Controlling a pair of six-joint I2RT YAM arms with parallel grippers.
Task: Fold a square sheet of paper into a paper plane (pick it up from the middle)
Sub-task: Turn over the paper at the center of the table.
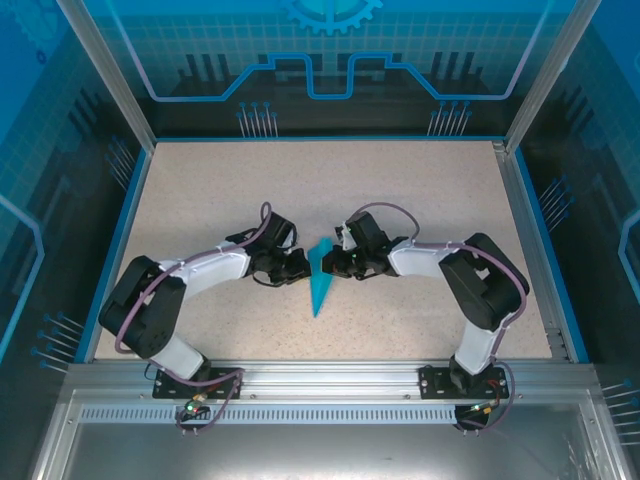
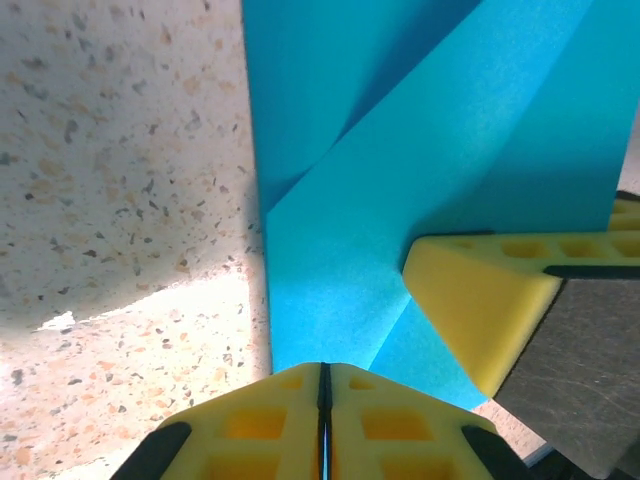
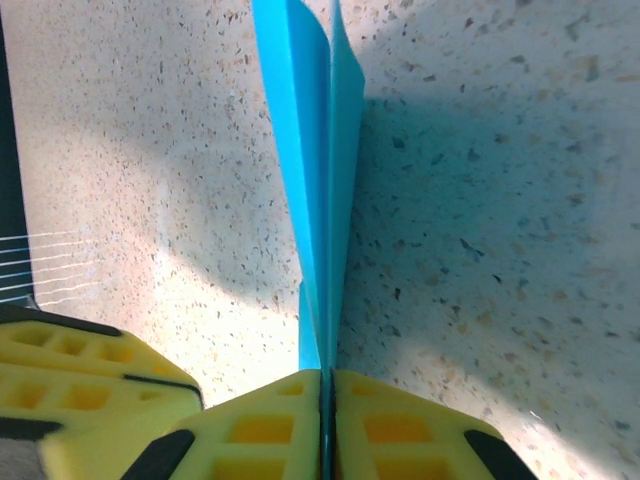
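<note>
The speckled bench (image 1: 200, 210) has both arms meeting at its middle. The paper plane (image 1: 320, 282) sits between the two hands, touching each.

Seen from the right wrist, the plane is already a narrow dart doubled along its centre crease. It stands on edge and runs straight out ahead of the right hand (image 3: 324, 380), its two layers gaping a little farther from the pads. That hand is clamped on the fold, and blue shows in the seam between its pads.

The left hand (image 2: 322, 372) has its pads pressed together right at the paper's near edge, with the creased flaps spreading ahead of it. The seam there reads dark, so I cannot tell whether a layer is nipped. One of the right hand's fingers (image 2: 480, 310) lies over the paper just ahead and to the right of the left hand.

The step looks like setting the centre fold before the wings are turned down. To do it well:

- Let the right hand act as the anchor and hold firm.
- Make any left-hand stroke along the crease, away from the anchor, never across it.
- Keep the two layers matched edge to edge, since a skew here would carry into both wings.
- Use light pressure, because paper this thin would likely buckle or tear if the hands pull apart.
</note>
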